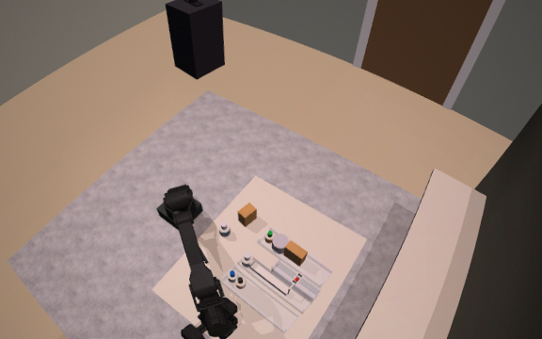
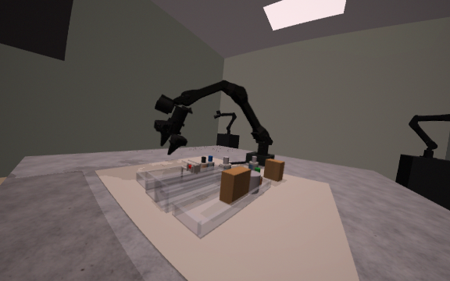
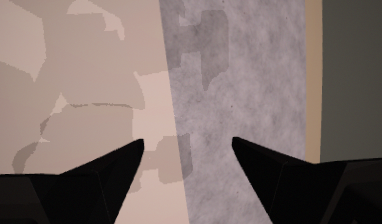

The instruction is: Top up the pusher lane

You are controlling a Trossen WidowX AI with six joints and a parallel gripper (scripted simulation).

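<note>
The loose jar (image 1: 224,230) (image 2: 253,161) has a pale grey cap and a bluish body and stands upright on the pale mat near the arm's base. A jar (image 1: 247,259) (image 2: 226,162) with a similar cap stands at the arm-side end of the clear middle lane unit (image 1: 304,309) (image 2: 158,198). Its label and the pusher plate cannot be made out clearly. My gripper (image 2: 166,149) (image 3: 189,142) is open and empty, high above the mat's far side, away from both jars. Its fingertips are not clear in the top view.
Blue-capped (image 1: 232,274) and black-capped (image 1: 240,282) jars stand in one side tray. The other holds a green-capped jar (image 1: 269,234), a grey cylinder (image 1: 280,243) and an orange box (image 1: 295,252) (image 2: 234,184). Another orange box (image 1: 247,214) (image 2: 274,169) stands near the loose jar. A red-marked piece (image 1: 297,279) sits over the lane unit.
</note>
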